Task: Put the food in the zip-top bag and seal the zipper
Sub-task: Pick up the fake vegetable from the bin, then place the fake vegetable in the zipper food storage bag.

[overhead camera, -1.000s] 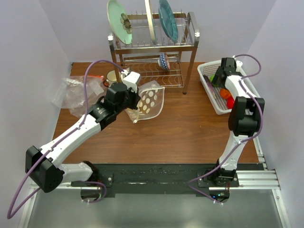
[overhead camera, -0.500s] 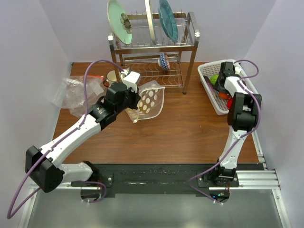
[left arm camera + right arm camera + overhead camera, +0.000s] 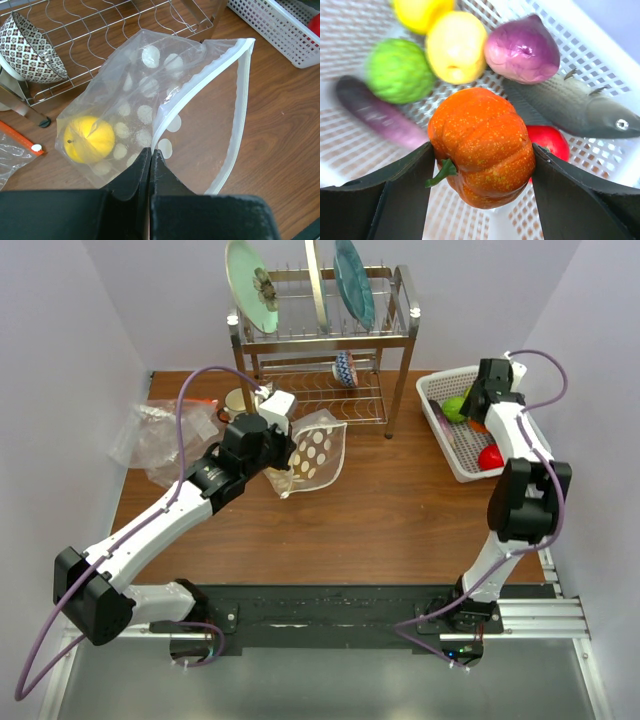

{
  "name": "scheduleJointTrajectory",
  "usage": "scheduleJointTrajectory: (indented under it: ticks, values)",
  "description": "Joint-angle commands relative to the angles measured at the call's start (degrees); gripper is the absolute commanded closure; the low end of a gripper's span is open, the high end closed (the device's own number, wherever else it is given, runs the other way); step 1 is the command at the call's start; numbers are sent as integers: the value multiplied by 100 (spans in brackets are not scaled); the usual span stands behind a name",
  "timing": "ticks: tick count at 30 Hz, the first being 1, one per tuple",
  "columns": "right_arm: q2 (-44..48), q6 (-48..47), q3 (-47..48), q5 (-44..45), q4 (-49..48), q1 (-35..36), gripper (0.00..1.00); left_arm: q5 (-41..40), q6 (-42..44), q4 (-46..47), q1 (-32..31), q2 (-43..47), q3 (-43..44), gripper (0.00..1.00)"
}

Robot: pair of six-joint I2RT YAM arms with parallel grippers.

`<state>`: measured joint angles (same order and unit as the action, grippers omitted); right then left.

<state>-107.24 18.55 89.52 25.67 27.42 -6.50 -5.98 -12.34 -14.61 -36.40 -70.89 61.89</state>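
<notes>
Moved: my right arm (image 3: 522, 445), rightward over basket (image 3: 452, 452); right jaws pinch orange pumpkin (image 3: 481, 146), seemingly lifted; left jaws pinch zip-top bag (image 3: 145, 95)

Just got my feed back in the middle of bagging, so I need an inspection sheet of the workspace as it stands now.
Surface: brown wooden table; no spills seen.
Job's things: dotted zip-top bag with zipper unsealed and mouth open, one yellow fruit inside. Orange pumpkin held over the white basket, which holds green fruit, purple onion, eggplant, red fruit, yellow pieces and a toy fish.
Clutter: plain plastic bags far left; dish rack with plates and patterned bowl.
Grippers: left gripper shut on the bag's edge; right gripper shut on the pumpkin.
Cables: a purple cable loops off each arm; neither seen snagged.
Surroundings: lilac walls; a cream mug by the rack's left front leg.
</notes>
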Motion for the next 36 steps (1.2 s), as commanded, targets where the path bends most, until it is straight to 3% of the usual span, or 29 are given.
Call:
scheduleJointTrajectory:
  ticks: [1, 8, 19, 28, 36]
  values:
    - [1088, 61, -364, -808, -175, 26, 48, 18, 47, 239, 28, 128, -36, 100]
    - [2793, 114, -1575, -2549, -597, 641, 48, -17, 65, 231, 28, 137, -19, 100]
    - [4351, 167, -2763, -4754, -1537, 2952, 53, 140, 4, 99, 19, 49, 341, 100]
    - [4248, 360, -3098, -4835, -2460, 3989, 55, 527, -251, -358, -77, -74, 912, 100]
    - [3781, 185, -2571, -4282, -2128, 4412, 55, 720, -453, -701, -376, -39, 1194, 100]
